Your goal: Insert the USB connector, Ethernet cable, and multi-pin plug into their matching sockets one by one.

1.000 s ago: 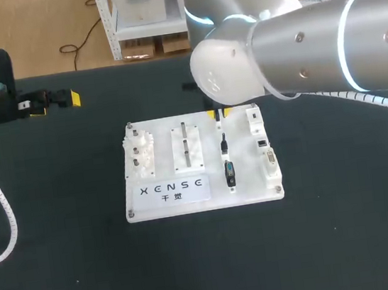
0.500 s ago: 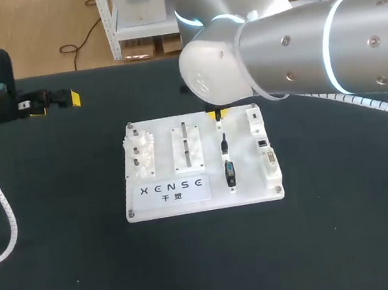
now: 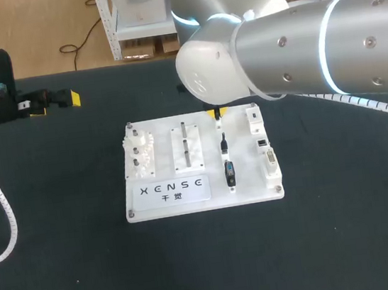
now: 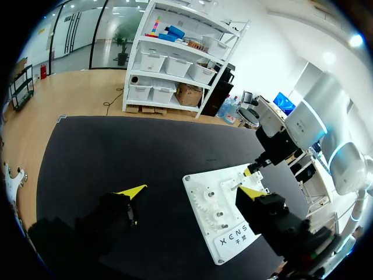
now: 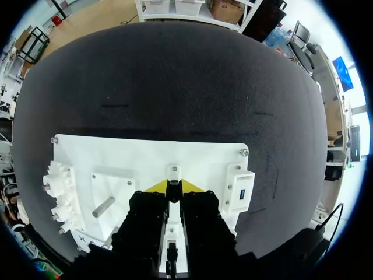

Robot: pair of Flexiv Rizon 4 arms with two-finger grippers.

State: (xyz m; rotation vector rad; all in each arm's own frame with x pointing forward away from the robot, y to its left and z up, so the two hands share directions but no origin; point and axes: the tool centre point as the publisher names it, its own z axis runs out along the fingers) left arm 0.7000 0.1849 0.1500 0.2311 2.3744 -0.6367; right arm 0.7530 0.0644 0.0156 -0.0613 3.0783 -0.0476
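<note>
Right end effector (image 5: 173, 186) | over board (image 3: 209, 202) far edge | black plug (image 3: 230, 173) (in holder)

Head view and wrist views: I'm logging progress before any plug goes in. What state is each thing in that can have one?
left gripper: open, empty, away from the board.
right gripper: above the board's far edge, nearly shut.
larger black plug: lying in its holder row, not inserted.
smaller black plug: same row, not inserted.
sockets: nothing plugged in.
</note>
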